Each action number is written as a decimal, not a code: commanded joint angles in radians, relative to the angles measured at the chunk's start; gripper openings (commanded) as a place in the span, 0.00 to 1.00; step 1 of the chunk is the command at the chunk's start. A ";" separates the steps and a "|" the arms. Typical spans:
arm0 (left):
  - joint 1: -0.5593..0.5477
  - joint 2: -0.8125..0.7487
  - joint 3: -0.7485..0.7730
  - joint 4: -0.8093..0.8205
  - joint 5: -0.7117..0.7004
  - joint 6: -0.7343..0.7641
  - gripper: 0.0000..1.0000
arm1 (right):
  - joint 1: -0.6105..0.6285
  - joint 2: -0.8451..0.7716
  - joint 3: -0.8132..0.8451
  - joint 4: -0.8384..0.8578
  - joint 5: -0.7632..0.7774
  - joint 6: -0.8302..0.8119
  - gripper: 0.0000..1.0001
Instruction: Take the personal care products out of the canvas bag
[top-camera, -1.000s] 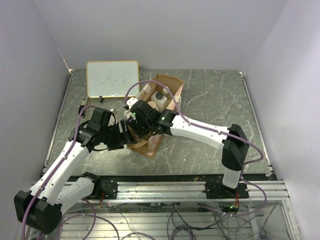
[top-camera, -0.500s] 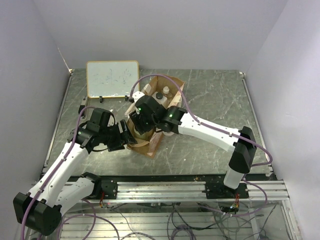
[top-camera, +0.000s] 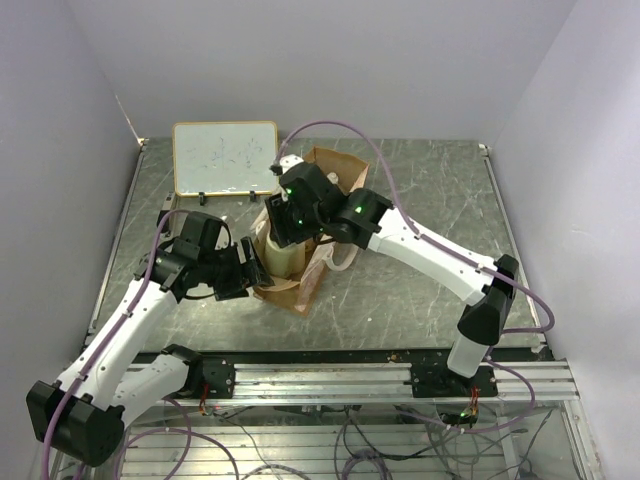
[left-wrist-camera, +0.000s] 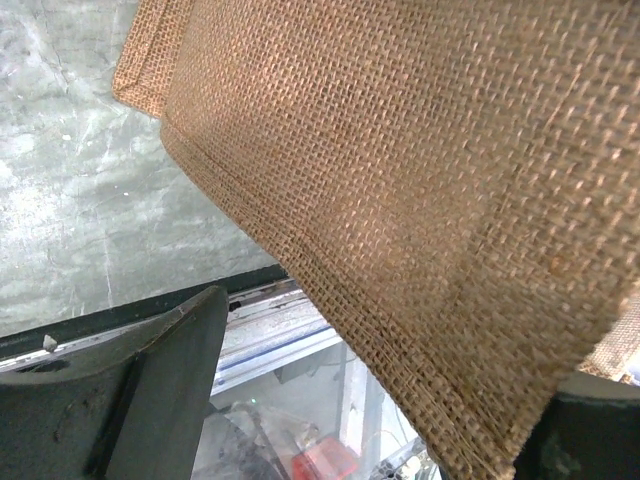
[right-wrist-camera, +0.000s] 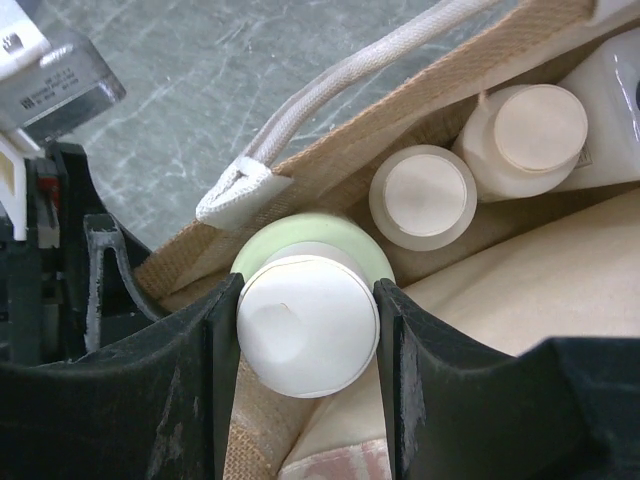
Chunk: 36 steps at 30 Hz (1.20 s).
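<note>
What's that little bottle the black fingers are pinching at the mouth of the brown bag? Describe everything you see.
The bottle is small and round, with a smooth cream-white cap and a pale green shoulder below it, plastic by the look. Seen cap-on, it is clamped at the cap between the right arm's two dark fingers. It sits at the woven rim of the bag, beside a cream strap; its lower body shows below the fingers.
</note>
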 joint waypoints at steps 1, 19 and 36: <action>-0.008 0.013 0.032 -0.093 0.026 0.033 0.83 | -0.030 -0.065 0.098 0.026 -0.053 0.135 0.00; -0.008 0.068 0.074 -0.081 0.026 0.057 0.83 | -0.417 -0.320 -0.034 0.176 -0.494 0.457 0.00; -0.008 0.118 0.146 -0.117 -0.029 0.099 0.83 | -0.824 -0.510 -0.051 -0.154 -0.188 0.127 0.00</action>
